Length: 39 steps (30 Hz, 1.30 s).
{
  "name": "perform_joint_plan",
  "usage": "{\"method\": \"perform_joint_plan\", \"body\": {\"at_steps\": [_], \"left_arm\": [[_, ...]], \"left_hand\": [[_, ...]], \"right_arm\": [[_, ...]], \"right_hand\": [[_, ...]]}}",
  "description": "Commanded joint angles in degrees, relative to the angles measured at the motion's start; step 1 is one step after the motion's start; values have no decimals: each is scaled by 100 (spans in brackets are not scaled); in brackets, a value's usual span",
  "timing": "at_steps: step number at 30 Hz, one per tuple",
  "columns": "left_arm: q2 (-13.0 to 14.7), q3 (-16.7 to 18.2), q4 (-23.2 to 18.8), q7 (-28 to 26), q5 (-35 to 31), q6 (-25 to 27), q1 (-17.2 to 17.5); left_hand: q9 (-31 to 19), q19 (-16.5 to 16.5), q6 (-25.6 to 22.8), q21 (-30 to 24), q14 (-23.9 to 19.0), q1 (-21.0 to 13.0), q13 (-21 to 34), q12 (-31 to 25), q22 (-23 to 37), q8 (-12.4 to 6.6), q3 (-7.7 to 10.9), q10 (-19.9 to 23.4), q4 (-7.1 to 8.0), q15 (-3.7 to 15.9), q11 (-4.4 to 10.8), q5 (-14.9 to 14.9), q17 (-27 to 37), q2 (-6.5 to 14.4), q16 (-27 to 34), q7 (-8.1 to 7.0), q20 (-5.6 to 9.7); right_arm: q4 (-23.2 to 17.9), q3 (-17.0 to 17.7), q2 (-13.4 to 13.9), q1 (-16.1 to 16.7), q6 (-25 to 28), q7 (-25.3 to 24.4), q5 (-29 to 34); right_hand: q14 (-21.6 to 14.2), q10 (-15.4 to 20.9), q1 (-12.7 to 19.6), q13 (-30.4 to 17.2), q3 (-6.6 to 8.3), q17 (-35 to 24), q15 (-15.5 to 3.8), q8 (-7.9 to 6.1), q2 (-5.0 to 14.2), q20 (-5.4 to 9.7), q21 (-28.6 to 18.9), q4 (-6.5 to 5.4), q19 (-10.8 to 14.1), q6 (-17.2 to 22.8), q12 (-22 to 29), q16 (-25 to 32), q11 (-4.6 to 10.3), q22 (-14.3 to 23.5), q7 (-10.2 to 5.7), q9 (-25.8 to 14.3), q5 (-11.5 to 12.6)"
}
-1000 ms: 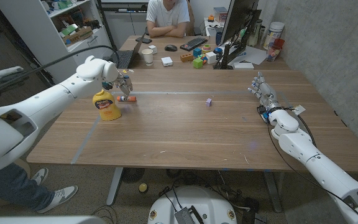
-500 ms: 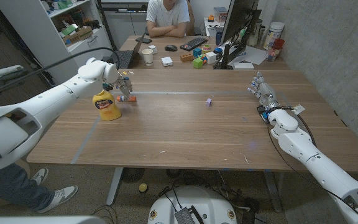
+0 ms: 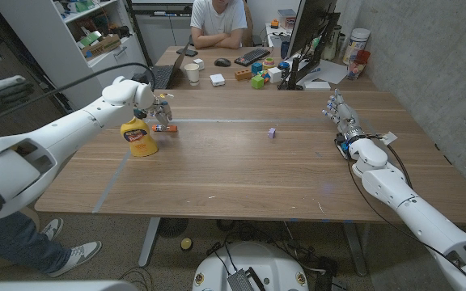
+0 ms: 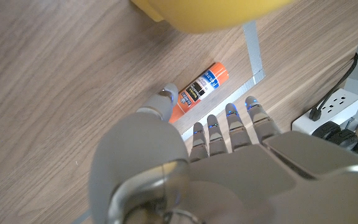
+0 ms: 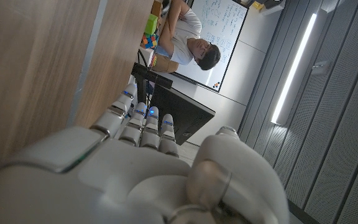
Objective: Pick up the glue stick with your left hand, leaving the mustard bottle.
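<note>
The glue stick (image 4: 197, 92) lay untouched on the table (image 3: 241, 170), just beyond the left hand (image 4: 191, 158), whose fingers (image 4: 229, 124) hung spread and empty above it. The mustard (image 3: 139, 136) stood just beside. Grasp and lift remained. Since a second earlier, that hand had dropped slightly closer; the right hand (image 3: 343, 120) waited open, far off.

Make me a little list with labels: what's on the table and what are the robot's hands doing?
glue stick: lying on the table, not lifted
mustard bottle: upright, beside the glue stick
left hand: above the glue stick, fingers spread, holding nothing
right hand: at the table's right side, holding nothing
small purple thing: mid-table
</note>
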<state>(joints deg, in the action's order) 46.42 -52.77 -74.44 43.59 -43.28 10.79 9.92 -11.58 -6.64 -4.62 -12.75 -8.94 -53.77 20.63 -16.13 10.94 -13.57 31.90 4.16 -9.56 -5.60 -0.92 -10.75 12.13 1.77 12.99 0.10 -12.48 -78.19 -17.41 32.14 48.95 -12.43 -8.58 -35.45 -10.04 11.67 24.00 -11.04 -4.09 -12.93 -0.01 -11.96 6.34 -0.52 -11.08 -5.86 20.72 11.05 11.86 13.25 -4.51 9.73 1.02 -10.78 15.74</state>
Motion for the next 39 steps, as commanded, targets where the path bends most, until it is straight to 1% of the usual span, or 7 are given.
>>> {"method": "perform_joint_plan", "body": {"at_steps": [1,11,16,39], "left_arm": [[-39,-59,181,-90,91,-60,-53],[-113,-104,377,-256,137,-86,-115],[-199,-160,520,-306,180,-150,-175],[-456,-447,920,-330,286,-154,-343]], "left_hand": [[-8,-34,-61,21,-8,-91,32,-57,17,-6,-45,23,-5,-21,5,5,17,-4,21,5,-8],[-8,-36,-65,23,-10,-103,42,-53,17,-3,-83,8,1,-24,-17,6,19,8,24,13,-9],[-8,-38,-70,23,-11,-108,47,-54,18,-2,-105,9,6,-22,-8,6,20,16,26,13,-9],[-8,-46,-103,24,-27,-127,64,-66,19,-4,-173,33,14,-16,11,4,23,43,36,24,-8]], "right_arm": [[-93,-19,19,-49,-61,-32,112],[-173,-5,40,-19,-100,-47,149],[-172,8,30,-14,-135,-67,165],[82,20,-39,-122,-220,28,121]], "right_hand": [[-65,30,-43,-24,-29,-14,13,13,-4,-18,2,2,54,58,-13,16,-12,9,-7,-26,-6],[-68,33,-54,-25,-35,-18,13,15,-7,-21,2,0,55,60,-14,15,-7,9,-5,-26,-9],[-71,37,-60,-25,-37,-19,7,17,-7,-25,2,-1,56,60,-13,15,-15,10,-9,-27,-11],[-104,50,-72,-26,-45,-24,20,18,-10,-31,-3,7,69,78,-15,18,1,11,-11,-27,-14]]}}
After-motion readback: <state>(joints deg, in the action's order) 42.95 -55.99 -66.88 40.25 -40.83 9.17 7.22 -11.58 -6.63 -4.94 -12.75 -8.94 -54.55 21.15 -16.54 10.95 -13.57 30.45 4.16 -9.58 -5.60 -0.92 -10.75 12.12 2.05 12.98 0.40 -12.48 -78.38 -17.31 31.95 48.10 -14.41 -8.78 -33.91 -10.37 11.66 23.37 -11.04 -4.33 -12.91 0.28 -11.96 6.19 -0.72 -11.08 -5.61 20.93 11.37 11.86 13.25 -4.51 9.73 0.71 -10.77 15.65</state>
